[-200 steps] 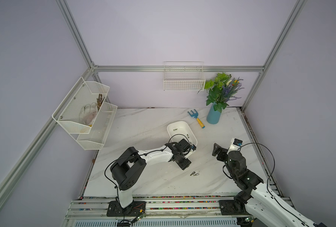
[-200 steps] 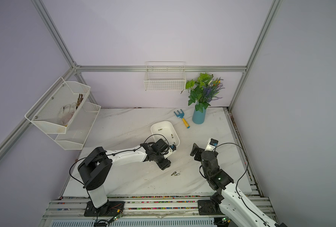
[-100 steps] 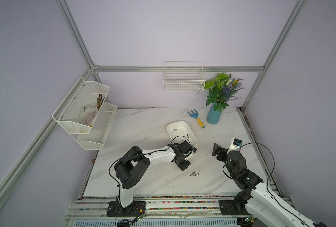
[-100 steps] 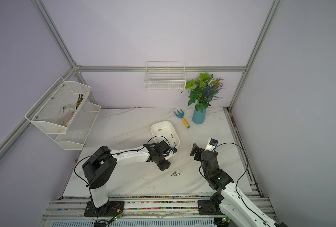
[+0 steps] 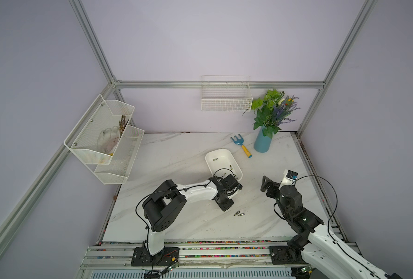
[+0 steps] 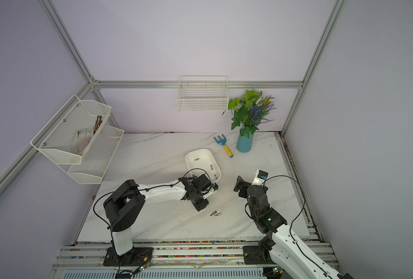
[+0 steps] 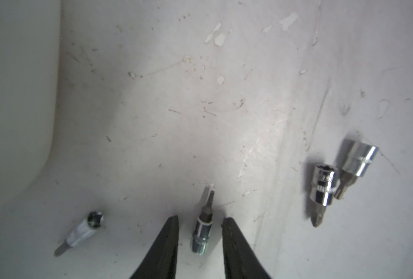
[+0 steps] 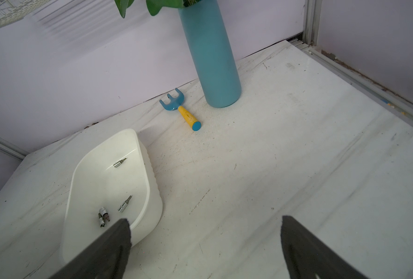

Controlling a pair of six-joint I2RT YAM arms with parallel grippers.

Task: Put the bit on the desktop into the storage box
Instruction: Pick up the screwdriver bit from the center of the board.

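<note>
- Left wrist: the left gripper (image 7: 200, 218) hangs low over the desk beside the box. Its jaws are narrow but grip nothing. A bit (image 7: 202, 232) lies between them with a gap on each side. Three other bits (image 7: 321, 190) lie around it, two of them touching.
- Right wrist: the right gripper (image 8: 205, 221) is spread wide and empty, above bare desk (image 8: 297, 157) beside the box.
- Both top views: two desk bits (image 5: 236, 213) lie just beside each other on the marble, outside the box and near the left arm's wrist. By my reading, these, the bit between the left jaws and one more beside it are what is left to move.
- Handling, as I judge it: they are small steel pieces, stiff, smooth, light and apt to roll. Pinch one across its thick chromed end, with the jaws square to its length. In the close pair, the neighbour lies so close that it may be nudged or taken along.
</note>
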